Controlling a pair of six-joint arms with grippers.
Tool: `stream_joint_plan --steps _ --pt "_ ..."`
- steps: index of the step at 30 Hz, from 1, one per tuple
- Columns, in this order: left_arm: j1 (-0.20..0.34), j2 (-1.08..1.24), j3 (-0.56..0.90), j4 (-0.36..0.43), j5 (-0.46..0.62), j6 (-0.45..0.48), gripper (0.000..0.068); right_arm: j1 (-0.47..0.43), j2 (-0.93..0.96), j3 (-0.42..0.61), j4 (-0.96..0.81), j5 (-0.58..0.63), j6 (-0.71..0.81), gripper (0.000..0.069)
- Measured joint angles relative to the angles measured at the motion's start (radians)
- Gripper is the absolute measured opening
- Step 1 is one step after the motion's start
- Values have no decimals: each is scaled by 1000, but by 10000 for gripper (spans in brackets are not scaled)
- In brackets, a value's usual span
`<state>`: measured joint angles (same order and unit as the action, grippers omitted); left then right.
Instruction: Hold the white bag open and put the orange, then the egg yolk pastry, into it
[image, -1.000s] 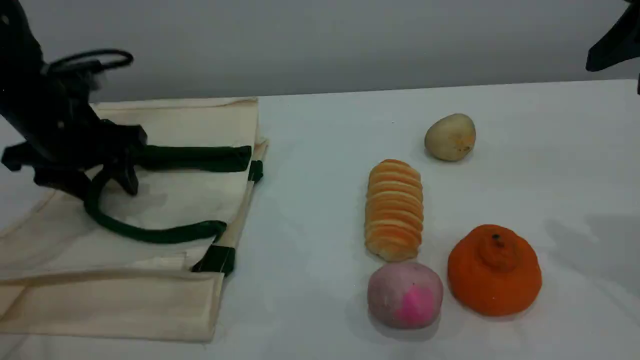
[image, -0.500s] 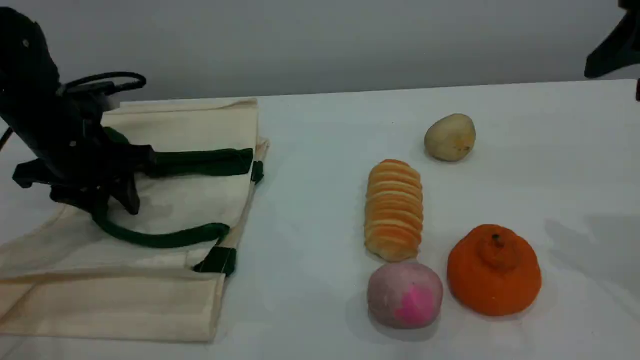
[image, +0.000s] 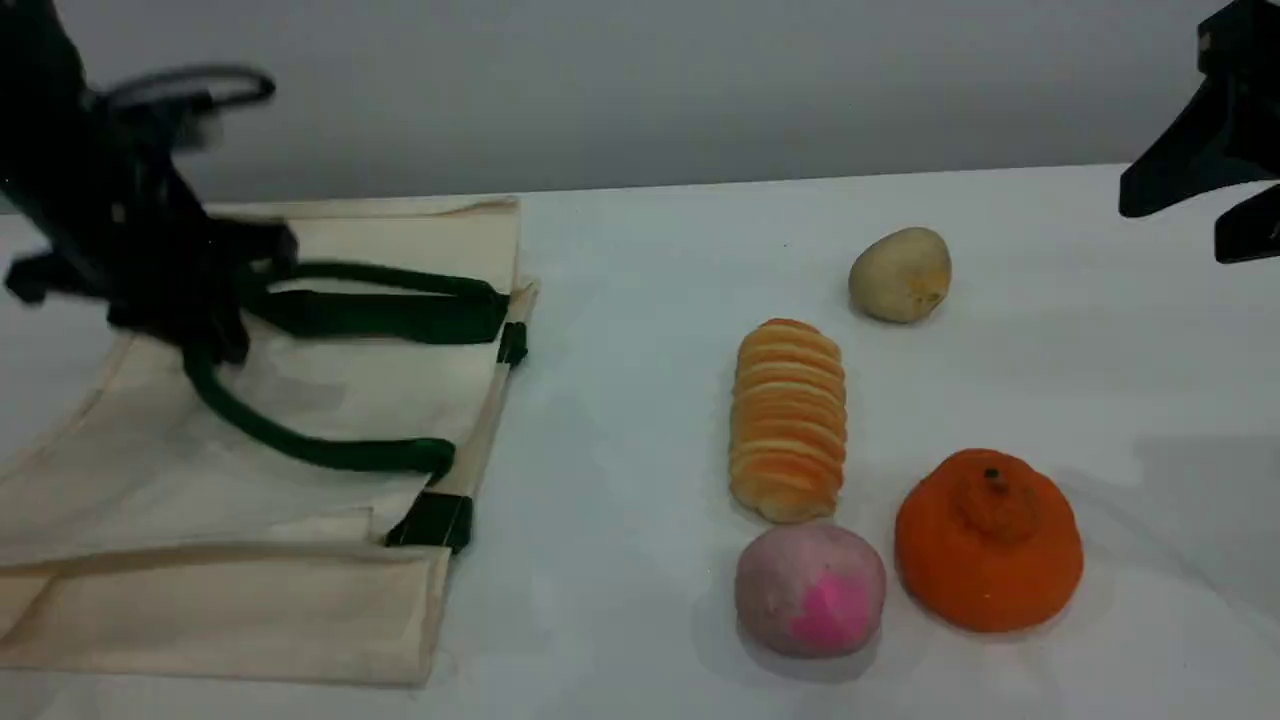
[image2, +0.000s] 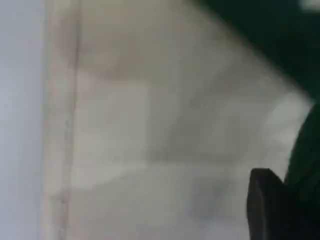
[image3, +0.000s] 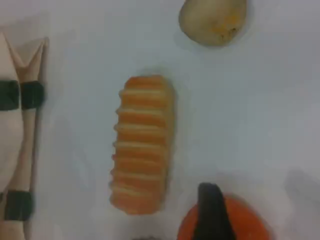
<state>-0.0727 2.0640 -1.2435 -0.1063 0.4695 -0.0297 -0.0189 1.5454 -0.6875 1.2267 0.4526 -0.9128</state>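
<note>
The white bag (image: 330, 400) lies flat at the table's left, its mouth toward the foods. My left gripper (image: 215, 335) is shut on one green handle (image: 300, 450) and holds that strap up off the canvas. The left wrist view shows blurred cream canvas (image2: 150, 125) and green strap (image2: 305, 160) beside my fingertip (image2: 270, 205). The orange (image: 988, 545) sits front right, the egg yolk pastry (image: 900, 274) farther back. My right gripper (image: 1190, 225) hangs open at the far right, above the table and touching nothing. Its fingertip (image3: 212, 210) shows over the orange (image3: 250, 227).
A ridged orange-striped bread roll (image: 788, 420) lies between bag and orange. A pinkish ball with a magenta patch (image: 810, 590) sits just left of the orange. A grey wall runs behind the table's back edge.
My left gripper has closed on the green handle and risen, pulling the strap up. The right gripper has come down and leftward into view. The foods have not moved.
</note>
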Motion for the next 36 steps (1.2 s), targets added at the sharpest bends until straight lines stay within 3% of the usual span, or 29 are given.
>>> stream_joint_plan --steps 6,11,19,23,31,36 --pt "-11 -99 -92 -150 146 165 69 0 4 2 0 77 -24 432" --pt "-61 -155 -167 -254 286 283 69 0 4 2 1 101 -35 432" --pt "-162 -238 -339 -259 496 306 68 72 3 2 4 79 -73 432" --pt "-171 -278 -416 -257 578 310 68 151 3 2 4 10 -81 432" --pt "-174 -386 -433 -261 627 310 68 200 64 2 4 -52 -89 432" --pt "-211 -403 -433 -257 637 312 68 200 129 2 4 -51 -90 432"
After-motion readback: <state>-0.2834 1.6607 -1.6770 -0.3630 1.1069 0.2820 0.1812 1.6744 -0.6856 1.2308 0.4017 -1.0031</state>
